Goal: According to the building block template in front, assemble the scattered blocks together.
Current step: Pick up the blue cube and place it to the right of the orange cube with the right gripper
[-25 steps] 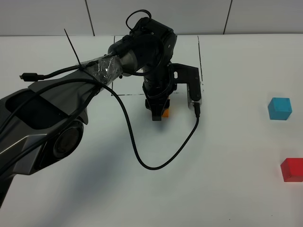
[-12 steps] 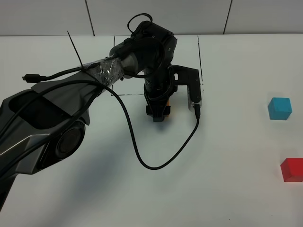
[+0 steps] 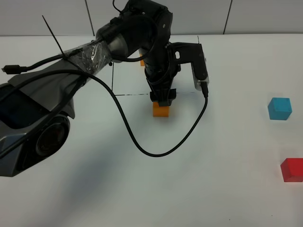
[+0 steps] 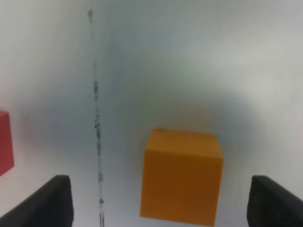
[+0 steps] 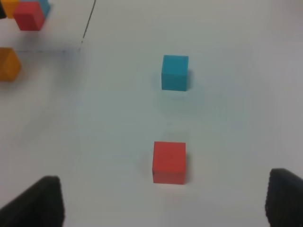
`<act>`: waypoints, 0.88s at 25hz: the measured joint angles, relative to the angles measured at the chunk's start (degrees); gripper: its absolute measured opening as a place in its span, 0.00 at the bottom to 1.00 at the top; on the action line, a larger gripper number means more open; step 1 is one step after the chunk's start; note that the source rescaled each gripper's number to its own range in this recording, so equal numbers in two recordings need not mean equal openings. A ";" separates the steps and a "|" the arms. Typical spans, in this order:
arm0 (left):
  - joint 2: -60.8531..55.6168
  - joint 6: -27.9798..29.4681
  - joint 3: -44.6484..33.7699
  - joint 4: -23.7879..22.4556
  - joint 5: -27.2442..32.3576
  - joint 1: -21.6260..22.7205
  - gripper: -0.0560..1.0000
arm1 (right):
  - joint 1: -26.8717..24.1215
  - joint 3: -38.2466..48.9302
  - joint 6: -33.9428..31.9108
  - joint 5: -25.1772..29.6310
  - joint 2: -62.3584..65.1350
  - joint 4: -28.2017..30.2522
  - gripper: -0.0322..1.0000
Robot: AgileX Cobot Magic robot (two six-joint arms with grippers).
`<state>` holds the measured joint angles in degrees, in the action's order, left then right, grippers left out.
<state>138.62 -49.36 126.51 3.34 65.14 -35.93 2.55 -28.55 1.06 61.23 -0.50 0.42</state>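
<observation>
The scattered orange cube [image 3: 161, 110] sits on the white table just in front of the black-line frame [image 3: 132, 94]. My left gripper [image 3: 161, 98] hovers above it, open and empty. In the left wrist view the orange cube [image 4: 182, 177] lies between the two fingers [image 4: 52, 201]. The scattered cyan-blue cube [image 3: 279, 108] and red cube [image 3: 291, 169] lie far right. The right wrist view shows them too, cyan-blue [image 5: 175, 72] and red [image 5: 169, 161]. My right gripper [image 5: 165, 201] is open and empty. The template [image 5: 29, 15] is mostly hidden by the arm in the high view.
A black cable [image 3: 156, 152] hangs from the left arm in a loop over the table's middle. The frame's right line [image 3: 199, 56] runs toward the back edge. A red template cube [image 4: 4, 142] shows beyond the frame line [image 4: 97, 132].
My left gripper has let go of the orange cube and risen, moving back toward the frame. The cube now stands uncovered on the table. The cyan-blue and red cubes have not moved.
</observation>
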 joint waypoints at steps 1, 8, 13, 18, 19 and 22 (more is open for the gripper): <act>-0.51 1.29 0.00 0.00 0.00 0.49 0.90 | 0.00 0.00 0.00 0.00 0.00 0.00 0.74; -5.07 9.25 -0.07 2.65 0.05 6.47 0.90 | 0.00 0.00 0.00 -0.01 0.00 0.00 0.74; -9.30 10.66 -5.92 4.94 -1.80 10.92 0.90 | 0.00 0.00 0.00 -0.01 0.00 0.00 0.74; -14.83 10.66 -17.08 5.12 -6.75 15.12 0.90 | 0.00 0.00 0.00 -0.01 0.00 0.00 0.74; -16.19 10.66 -19.47 5.12 -7.63 16.09 0.90 | 0.00 0.00 0.00 -0.01 0.00 0.00 0.74; -20.20 11.58 -25.74 5.12 -10.03 19.04 0.90 | 0.00 0.00 0.00 -0.01 0.00 0.00 0.74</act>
<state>118.43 -37.78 100.77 8.46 55.11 -16.89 2.55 -28.55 1.06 61.22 -0.50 0.42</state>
